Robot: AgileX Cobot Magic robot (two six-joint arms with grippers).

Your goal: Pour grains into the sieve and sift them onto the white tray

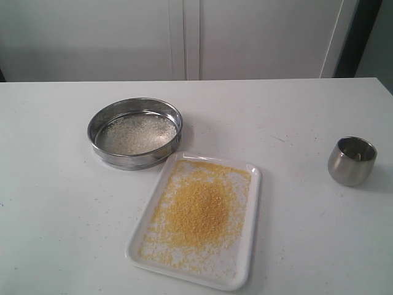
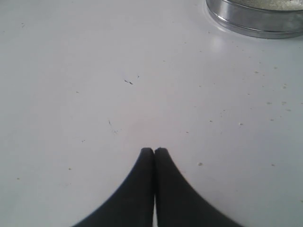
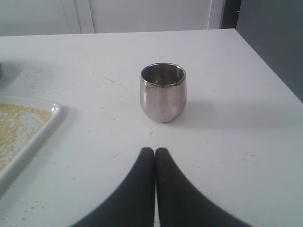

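Exterior view: yellow grains piled on the tray, whitish ones sitting in the sieve just beside it. Left gripper and right gripper are both pinched shut, empty. Bumping the sieve could jolt the tray and scatter everything.

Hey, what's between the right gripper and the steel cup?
Only bare table lies between the right gripper and the steel cup; the right wrist view shows that stretch.

White table; white cabinet doors behind; dark gap right.
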